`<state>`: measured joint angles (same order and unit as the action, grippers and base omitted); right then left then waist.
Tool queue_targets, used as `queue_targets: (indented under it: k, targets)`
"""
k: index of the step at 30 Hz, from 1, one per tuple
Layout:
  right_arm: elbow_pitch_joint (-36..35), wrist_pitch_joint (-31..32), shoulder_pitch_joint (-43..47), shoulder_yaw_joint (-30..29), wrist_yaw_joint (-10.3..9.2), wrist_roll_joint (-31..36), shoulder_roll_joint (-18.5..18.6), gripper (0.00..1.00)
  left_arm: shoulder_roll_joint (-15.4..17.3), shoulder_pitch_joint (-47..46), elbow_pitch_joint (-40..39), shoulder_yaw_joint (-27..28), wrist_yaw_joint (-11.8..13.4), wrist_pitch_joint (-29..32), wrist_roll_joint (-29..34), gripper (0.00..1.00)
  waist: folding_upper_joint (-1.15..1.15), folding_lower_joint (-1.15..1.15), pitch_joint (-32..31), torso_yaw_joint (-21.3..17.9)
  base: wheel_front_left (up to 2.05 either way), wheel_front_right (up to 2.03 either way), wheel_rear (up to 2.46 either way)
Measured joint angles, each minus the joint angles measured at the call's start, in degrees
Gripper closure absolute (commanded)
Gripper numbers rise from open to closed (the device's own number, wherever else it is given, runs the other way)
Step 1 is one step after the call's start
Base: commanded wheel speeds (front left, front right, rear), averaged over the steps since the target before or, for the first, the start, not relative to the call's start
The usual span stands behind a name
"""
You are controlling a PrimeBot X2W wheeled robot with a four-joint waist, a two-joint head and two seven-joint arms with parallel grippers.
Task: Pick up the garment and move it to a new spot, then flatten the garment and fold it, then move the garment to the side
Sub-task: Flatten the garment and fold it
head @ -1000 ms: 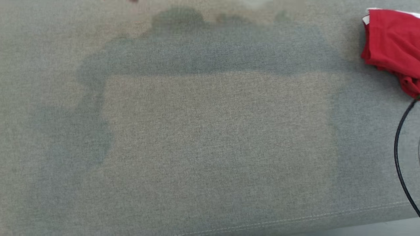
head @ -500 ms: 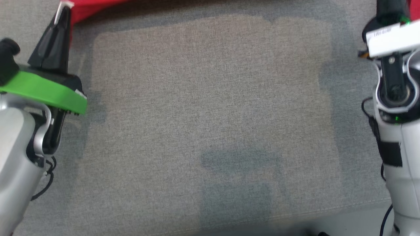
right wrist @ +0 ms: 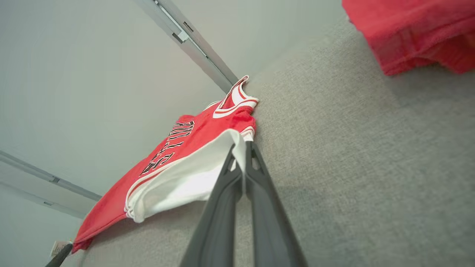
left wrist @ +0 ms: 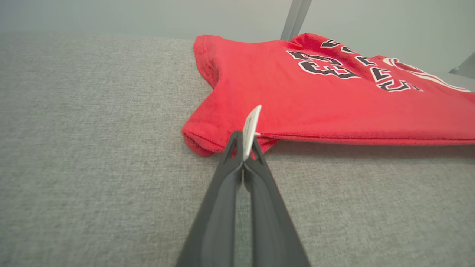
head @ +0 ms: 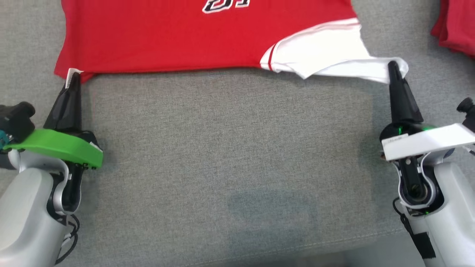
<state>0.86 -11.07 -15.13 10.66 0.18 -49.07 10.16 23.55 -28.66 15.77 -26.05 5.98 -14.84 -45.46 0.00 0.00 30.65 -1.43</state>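
One red jersey point(head: 167, 37) with a white sleeve lies spread on the grey fabric surface point(head: 230, 141). Both grippers clench its near edge: left gripper point(head: 74, 76) at the tagged corner, right gripper point(head: 392, 66) on the sleeve. One crumpled red cloth point(head: 454, 26) lies far right.

Likely a robot test lab, not a home, bare pale walls point(right wrist: 74, 74) with 2 metal rails point(right wrist: 193, 43), wide work surface point(head: 230, 148) covered in grey woven fabric, stitched seam point(head: 334, 242) at its near edge, 1 red garment point(head: 167, 37) spread flat on it, spare red bundle point(head: 454, 29) alongside
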Motion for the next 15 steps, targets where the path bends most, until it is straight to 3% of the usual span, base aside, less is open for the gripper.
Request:
queue_targets:
  k: [4, 9, 15]
  targets:
    - [0.35, 0.00, 3.67, 1.71, 1.33, 2.16, 1.81, 1.00, -0.94, 5.41, -1.62, 3.92, 0.00, 0.12, 1.75, 1.00, 0.00, -0.01, -3.08, -0.17, 0.00, 0.00, 0.00]
    - [0.33, 0.02, 9.61, 2.38, 1.33, 3.88, 4.44, 1.00, -3.42, 14.30, -2.04, 3.72, 0.01, 0.16, 4.01, 1.00, 0.00, -0.01, -6.84, 0.32, 0.00, 0.00, 0.00]
    - [-0.52, 2.90, 16.73, 6.72, 2.08, 5.16, 6.50, 1.00, -3.83, 21.68, -4.11, 5.01, 0.14, 0.16, 7.95, 1.00, 0.00, -0.01, -10.16, 1.70, 0.00, 0.00, 0.00]
